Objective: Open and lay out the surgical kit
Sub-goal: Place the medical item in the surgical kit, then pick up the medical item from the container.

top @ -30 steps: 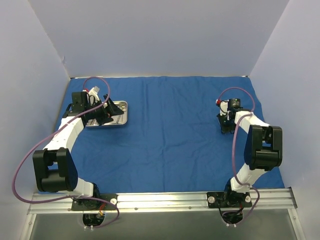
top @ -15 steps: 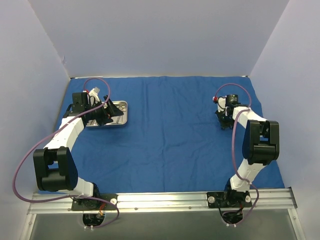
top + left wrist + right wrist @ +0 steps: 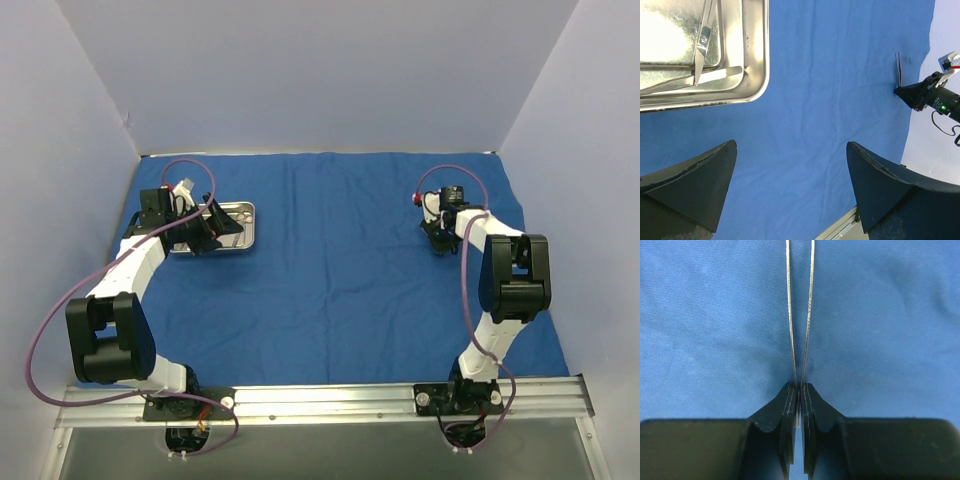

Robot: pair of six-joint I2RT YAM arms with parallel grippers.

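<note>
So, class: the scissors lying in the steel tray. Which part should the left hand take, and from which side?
Probably the narrow shank by the pivot screw, coming straight down from above. The scissors lie flat inside the tray, whose raised rim blocks a sideways approach, and the open left hand can straddle them there.
</note>
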